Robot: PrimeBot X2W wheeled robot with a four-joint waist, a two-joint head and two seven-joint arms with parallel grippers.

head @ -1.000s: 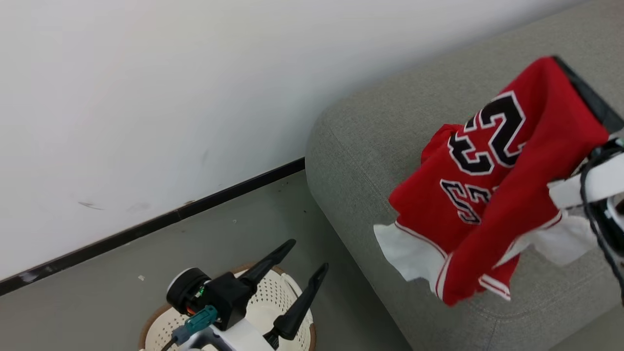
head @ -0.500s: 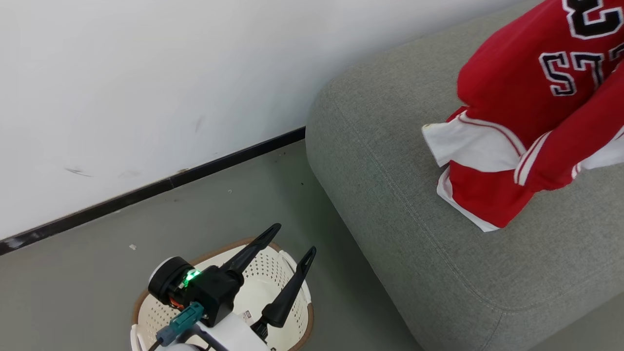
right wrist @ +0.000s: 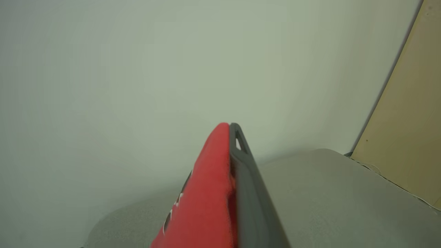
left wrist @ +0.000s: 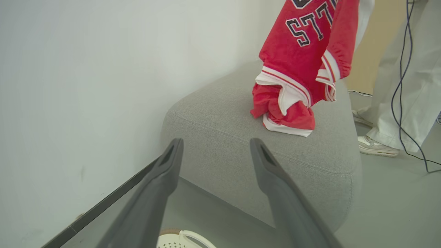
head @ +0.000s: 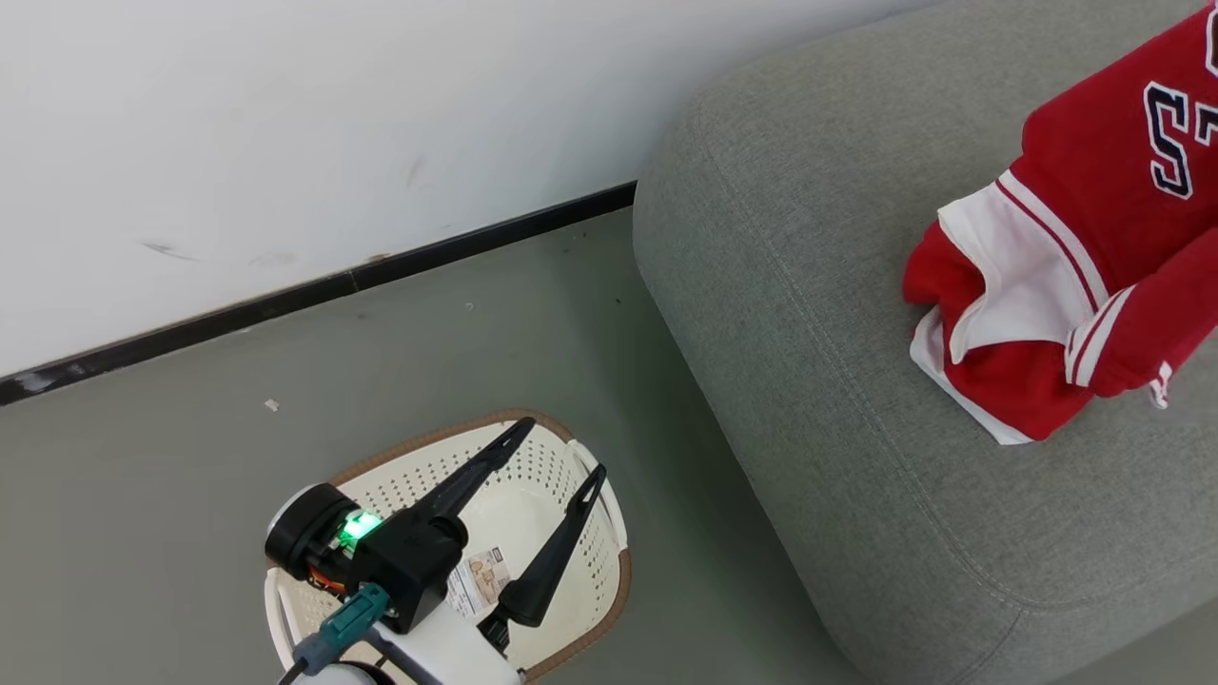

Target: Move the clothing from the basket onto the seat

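Note:
The red clothing (head: 1075,285) with white trim hangs from above at the right edge, its lower folds resting on the grey seat (head: 809,333). My right gripper (right wrist: 230,127) is shut on the clothing (right wrist: 203,193), which drapes over one side of its fingers. In the left wrist view the clothing (left wrist: 296,69) stands bunched on the seat (left wrist: 258,151). The cream basket (head: 433,440) sits on the floor at lower left, its bottom showing a label sticker. My left gripper (head: 561,452) hovers open over the basket with nothing between its fingers (left wrist: 172,155).
A white wall with a black baseboard (head: 314,285) runs behind the basket and seat. A person's legs (left wrist: 413,86) and a shoe (left wrist: 373,146) stand beyond the seat's far end, with a dark cable (left wrist: 401,103) hanging there. A beige panel (right wrist: 406,120) borders the seat.
The head view has shifted. The clothing went from hanging clear above the seat to touching it with its lower folds, further toward the seat's far side. My left gripper stays open over the basket.

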